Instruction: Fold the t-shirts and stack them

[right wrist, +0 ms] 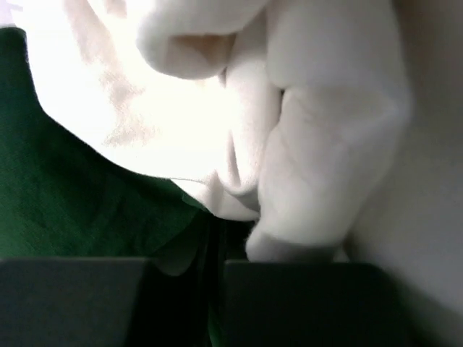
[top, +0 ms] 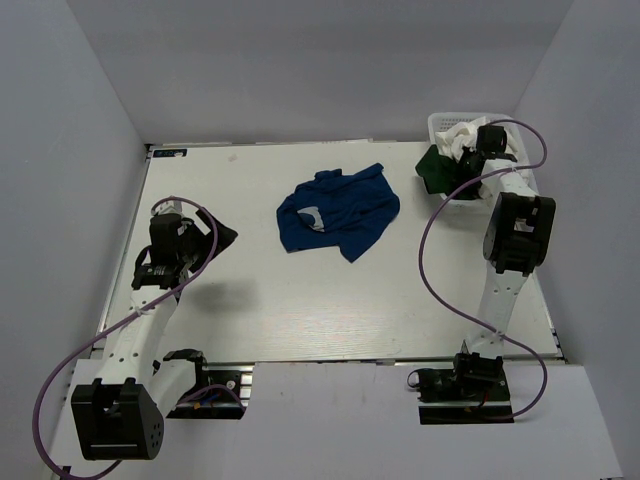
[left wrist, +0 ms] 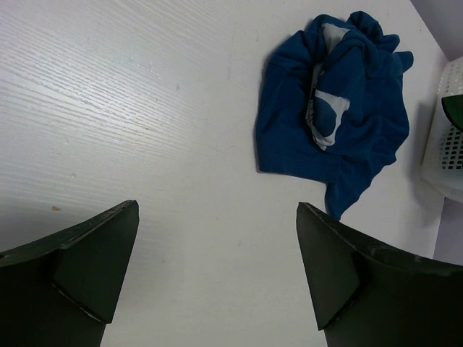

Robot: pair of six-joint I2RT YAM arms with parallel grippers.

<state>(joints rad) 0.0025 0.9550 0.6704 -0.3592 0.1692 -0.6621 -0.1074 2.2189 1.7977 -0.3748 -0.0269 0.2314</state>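
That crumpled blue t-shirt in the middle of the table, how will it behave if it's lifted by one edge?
The blue t-shirt will probably hang limp and unfurl, since it lies in soft, loose folds. It looks light: thin cloth lying low on the table. Pushed, it would likely bunch up rather than slide whole.

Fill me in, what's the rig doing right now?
Right gripper is down in the basket at the far right corner, shut on what looks like the dark green t-shirt, white t-shirts beside it. Left gripper hovers open over the table, holding nothing. The blue t-shirt lies crumpled mid-table, not yet folded.
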